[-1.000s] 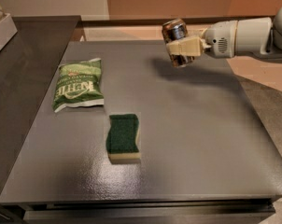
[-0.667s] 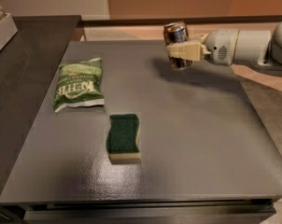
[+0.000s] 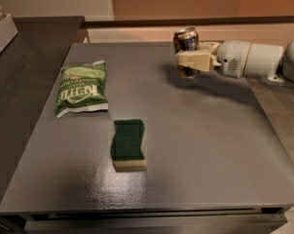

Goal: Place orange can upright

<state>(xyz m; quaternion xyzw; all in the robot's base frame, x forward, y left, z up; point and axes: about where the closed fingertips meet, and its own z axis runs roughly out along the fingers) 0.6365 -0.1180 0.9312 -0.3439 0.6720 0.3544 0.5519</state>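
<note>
Where tool clamps, orange can upright.

Looks like a robot test area: a plain grey tabletop with a chip bag and a sponge, and the arm's tool gripping the orange can at the far right.

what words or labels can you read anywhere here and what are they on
"KETTLE": large white letters running sideways on the green crinkled foil snack bag; a likely reading.
Smaller print on that bag: too blurred to read.
small orange metal can, held in the gripper with jaws shut on it over the far right of the dark grey table: no readable text.
green rectangular sponge: no text.
</note>
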